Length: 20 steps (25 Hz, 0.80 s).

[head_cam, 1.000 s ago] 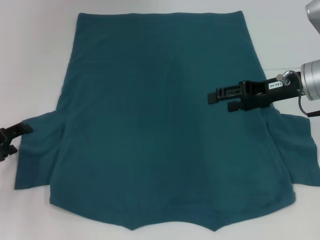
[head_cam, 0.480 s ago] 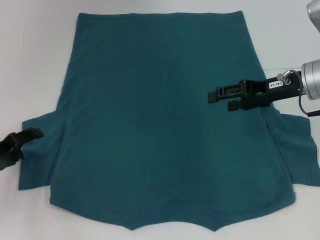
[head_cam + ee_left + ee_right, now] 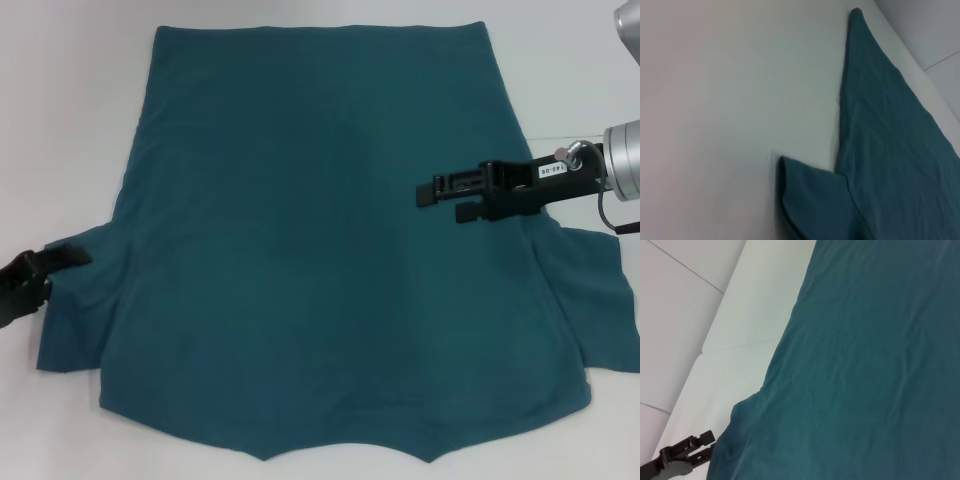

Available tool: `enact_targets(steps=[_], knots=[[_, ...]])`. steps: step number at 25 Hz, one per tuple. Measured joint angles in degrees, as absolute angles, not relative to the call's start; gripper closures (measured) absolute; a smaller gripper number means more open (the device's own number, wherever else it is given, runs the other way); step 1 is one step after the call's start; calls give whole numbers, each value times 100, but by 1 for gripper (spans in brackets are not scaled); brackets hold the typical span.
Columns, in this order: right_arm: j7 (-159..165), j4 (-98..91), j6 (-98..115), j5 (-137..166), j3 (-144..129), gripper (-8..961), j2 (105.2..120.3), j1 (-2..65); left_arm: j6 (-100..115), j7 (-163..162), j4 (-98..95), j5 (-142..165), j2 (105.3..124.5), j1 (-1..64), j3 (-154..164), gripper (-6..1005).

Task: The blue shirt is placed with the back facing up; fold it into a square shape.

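**Blue shirt lies flat, one hand at its sleeve, one above its side**

Head view: The blue shirt [image 3: 320,250] lies spread out on the white surface [image 3: 70,120], plain side up. Its straight hem is at the far end and its neck edge is at the near end. A short sleeve sticks out on each side. The left hand [image 3: 62,258] is low at the left edge of the picture, with its black fingers [image 3: 68,254] touching the edge of the left sleeve. The cloth there is a bit bunched. This hand is open, and it does not grip the sleeve. The right hand [image 3: 445,200] reaches in from the right and sits over the right side of the shirt, above the right sleeve. Its two black fingers [image 3: 450,186] point toward the middle of the shirt with a wide gap between them, and nothing is held there.

Left wrist view: The shirt [image 3: 890,150] runs along one side of the white surface [image 3: 730,100]. One sleeve pokes out near the camera, with its edge curled up a little. This arm's own fingers do not show.

Right wrist view: The shirt [image 3: 870,365] fills most of the picture, with soft wrinkles. The white surface [image 3: 740,355] lies beside it. Far off, the left hand [image 3: 690,447] shows as a dark shape right beside the sleeve.
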<state>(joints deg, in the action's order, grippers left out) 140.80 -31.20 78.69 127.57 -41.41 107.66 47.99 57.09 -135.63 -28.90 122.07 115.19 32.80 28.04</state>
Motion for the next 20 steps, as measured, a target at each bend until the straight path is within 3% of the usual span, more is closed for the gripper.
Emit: enact_targets(steps=[4, 20], knots=[[14080, -3120, 7873, 12754, -4139, 18, 10767, 4798, 5664, -13689, -2980, 12549, 11500, 3325, 2804, 233], [14080, -3168, 7884, 12753, -4139, 18, 10749, 4786, 5464, -13666, -3172, 12913, 11525, 3389, 3240, 923]])
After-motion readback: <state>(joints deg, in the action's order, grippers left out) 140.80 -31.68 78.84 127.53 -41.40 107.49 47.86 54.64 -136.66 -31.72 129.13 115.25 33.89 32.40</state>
